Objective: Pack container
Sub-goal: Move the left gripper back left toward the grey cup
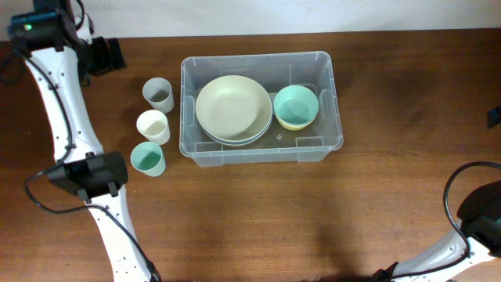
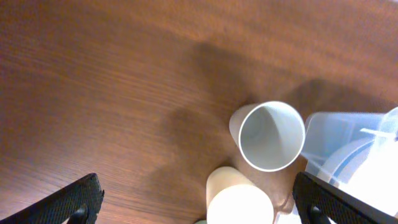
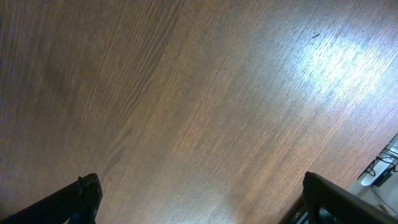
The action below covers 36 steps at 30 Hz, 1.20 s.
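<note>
The clear plastic container (image 1: 258, 57) stands at the middle back of the table. It holds a stack of plates with a cream one (image 1: 233, 106) on top, and a teal bowl (image 1: 296, 105) nested in a yellow one. Its corner shows in the left wrist view (image 2: 336, 130). My left gripper (image 1: 106, 56) is open and empty at the far left back. In the left wrist view its fingers (image 2: 199, 196) are spread wide above the cups. My right gripper (image 3: 199, 193) is open and empty over bare table, at the right edge of the overhead view (image 1: 494, 117).
Three cups stand in a row left of the container: a grey one (image 1: 158, 94) (image 2: 272, 135), a cream one (image 1: 153, 126) (image 2: 239, 202) and a teal one (image 1: 147, 159). My left arm's elbow (image 1: 86, 176) hangs near the teal cup.
</note>
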Each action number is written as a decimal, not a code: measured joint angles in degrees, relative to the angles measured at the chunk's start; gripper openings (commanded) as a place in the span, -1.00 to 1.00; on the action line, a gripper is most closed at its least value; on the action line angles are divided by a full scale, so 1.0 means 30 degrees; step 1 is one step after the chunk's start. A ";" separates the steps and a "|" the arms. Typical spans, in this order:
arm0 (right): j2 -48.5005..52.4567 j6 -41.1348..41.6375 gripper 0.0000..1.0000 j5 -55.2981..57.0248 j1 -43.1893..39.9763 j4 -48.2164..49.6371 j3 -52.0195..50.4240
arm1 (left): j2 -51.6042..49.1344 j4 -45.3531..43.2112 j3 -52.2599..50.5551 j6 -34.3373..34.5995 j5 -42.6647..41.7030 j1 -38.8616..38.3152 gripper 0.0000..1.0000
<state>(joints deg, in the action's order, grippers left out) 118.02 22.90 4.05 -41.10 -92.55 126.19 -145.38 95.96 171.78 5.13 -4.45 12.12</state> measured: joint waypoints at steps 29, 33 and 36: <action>0.0000 0.0007 0.98 0.0000 0.0000 -0.0007 0.0000 | 0.0000 -0.5792 -0.8575 -0.0364 0.1005 -0.1807 0.89; 0.0000 0.0000 0.98 0.0000 0.0000 -0.0007 0.0000 | 0.0000 -0.5887 -0.9311 -0.0357 0.1064 -0.1807 0.89; 0.0000 0.0000 0.98 0.0000 0.0000 -0.0007 0.0000 | 0.0000 -0.5989 -0.9602 -0.0335 0.1078 -0.1807 0.61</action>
<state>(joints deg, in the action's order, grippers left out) 118.02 22.90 4.05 -41.10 -92.58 126.19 -145.38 78.00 142.98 4.12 -1.21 6.70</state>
